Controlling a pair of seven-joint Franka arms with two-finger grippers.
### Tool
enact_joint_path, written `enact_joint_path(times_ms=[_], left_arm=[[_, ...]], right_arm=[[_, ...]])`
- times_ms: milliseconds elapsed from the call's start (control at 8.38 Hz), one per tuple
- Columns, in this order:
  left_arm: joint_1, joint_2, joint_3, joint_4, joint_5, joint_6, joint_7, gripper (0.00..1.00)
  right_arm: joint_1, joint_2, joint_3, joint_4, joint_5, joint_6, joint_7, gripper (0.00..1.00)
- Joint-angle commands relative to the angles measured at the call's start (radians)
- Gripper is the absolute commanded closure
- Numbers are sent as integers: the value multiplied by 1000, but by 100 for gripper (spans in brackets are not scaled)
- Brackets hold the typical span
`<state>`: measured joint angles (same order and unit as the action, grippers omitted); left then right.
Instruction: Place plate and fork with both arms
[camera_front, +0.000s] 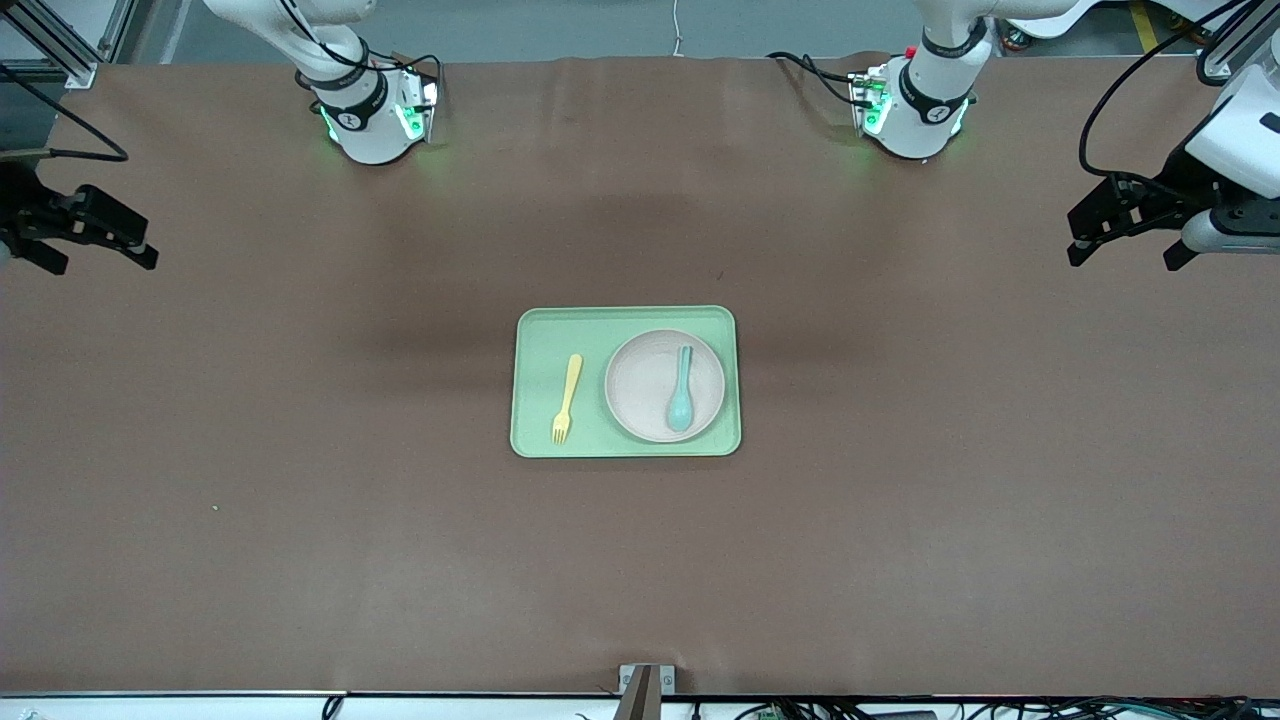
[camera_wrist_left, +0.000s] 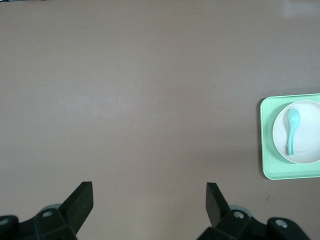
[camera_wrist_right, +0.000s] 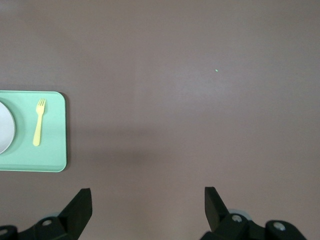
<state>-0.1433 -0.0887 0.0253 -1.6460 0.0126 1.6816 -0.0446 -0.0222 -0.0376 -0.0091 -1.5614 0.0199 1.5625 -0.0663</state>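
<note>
Front view: the tray is lying mid-table. The plate is sitting on it toward the left arm's end, carrying the spoon; the fork is lying beside the plate toward the right arm's end. Both arms are waiting over bare table at their own ends, left gripper and right gripper spread wide, holding nothing.

Left wrist view: fingers are standing apart; tray, plate and spoon are showing.

Right wrist view: fingers are standing apart; the fork is lying on the tray.
</note>
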Motion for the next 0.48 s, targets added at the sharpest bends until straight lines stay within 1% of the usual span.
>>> enact_joint_path(times_ms=[0, 119, 358], left_arm=[[1, 0, -2, 18, -10, -23, -9, 1], [1, 0, -2, 18, -11, -23, -8, 1], [4, 0, -2, 18, -11, -23, -8, 1]], right_arm=[[-12, -10, 12, 3, -20, -9, -10, 1], [-12, -10, 12, 3, -21, -39, -9, 1], [-21, -10, 11, 12, -21, -48, -15, 1]])
